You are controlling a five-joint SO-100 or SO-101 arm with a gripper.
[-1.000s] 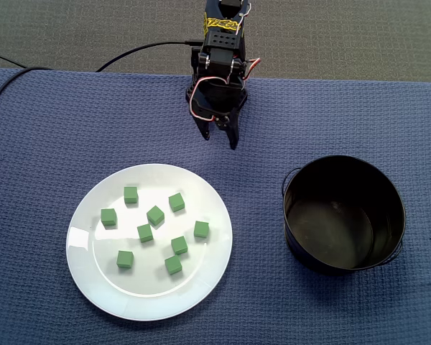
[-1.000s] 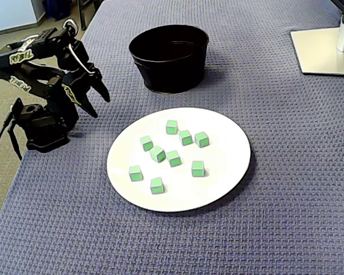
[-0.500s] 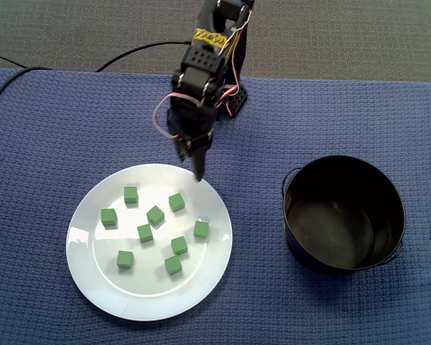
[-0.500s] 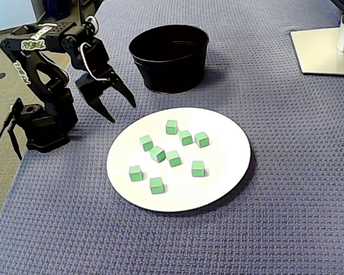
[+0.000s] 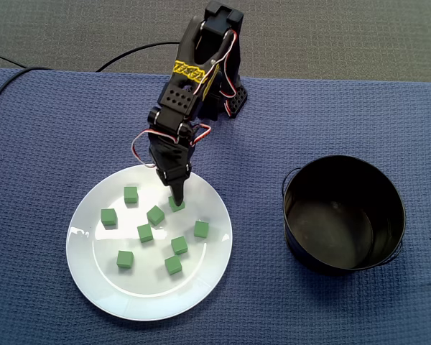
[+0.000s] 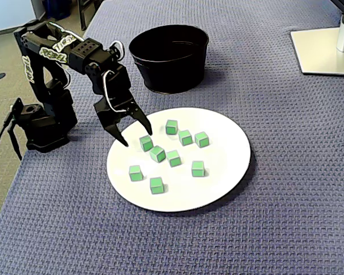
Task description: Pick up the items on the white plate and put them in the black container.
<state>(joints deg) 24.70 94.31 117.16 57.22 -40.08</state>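
Nine small green cubes [image 6: 198,168], matte and sharp-edged, lie scattered and apart on a round, glossy white plate [image 6: 218,186]. The plate rests on a blue waffle-weave cloth [image 6: 275,235]. At the plate's far-left rim in a fixed view, the black gripper [image 6: 137,138] hangs with jaws apart, tips down by one cube [image 6: 146,143]. Whether they touch it cannot be told. Beyond stands a round black tub [image 6: 169,71], shiny inside.
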